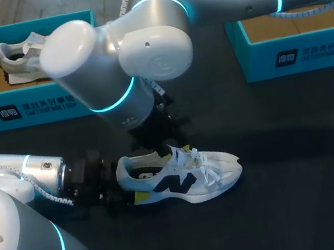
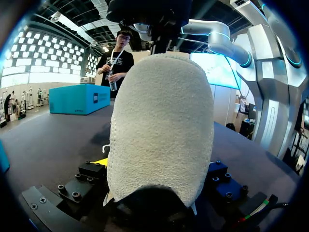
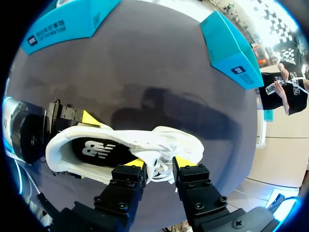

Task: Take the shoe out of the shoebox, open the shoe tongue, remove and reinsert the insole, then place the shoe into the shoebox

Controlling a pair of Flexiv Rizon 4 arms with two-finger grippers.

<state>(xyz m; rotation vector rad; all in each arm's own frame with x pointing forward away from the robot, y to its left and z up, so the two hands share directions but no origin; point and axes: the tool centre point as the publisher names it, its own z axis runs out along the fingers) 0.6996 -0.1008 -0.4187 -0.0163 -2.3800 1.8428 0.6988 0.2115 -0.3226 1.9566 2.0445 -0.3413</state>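
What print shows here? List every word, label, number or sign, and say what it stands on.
Left shoebox, front wall: white characters on a dark label, too blurred to read.
Right shoebox, front wall: the same kind of label, unreadable too.
Shoe, side: a dark logo, no words.
Insole: a white logo, no legible words.
No numbers show.

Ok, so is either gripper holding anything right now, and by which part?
The left gripper holds the white sneaker by its heel. The right gripper straddles the laces; whether it grips them cannot be told.
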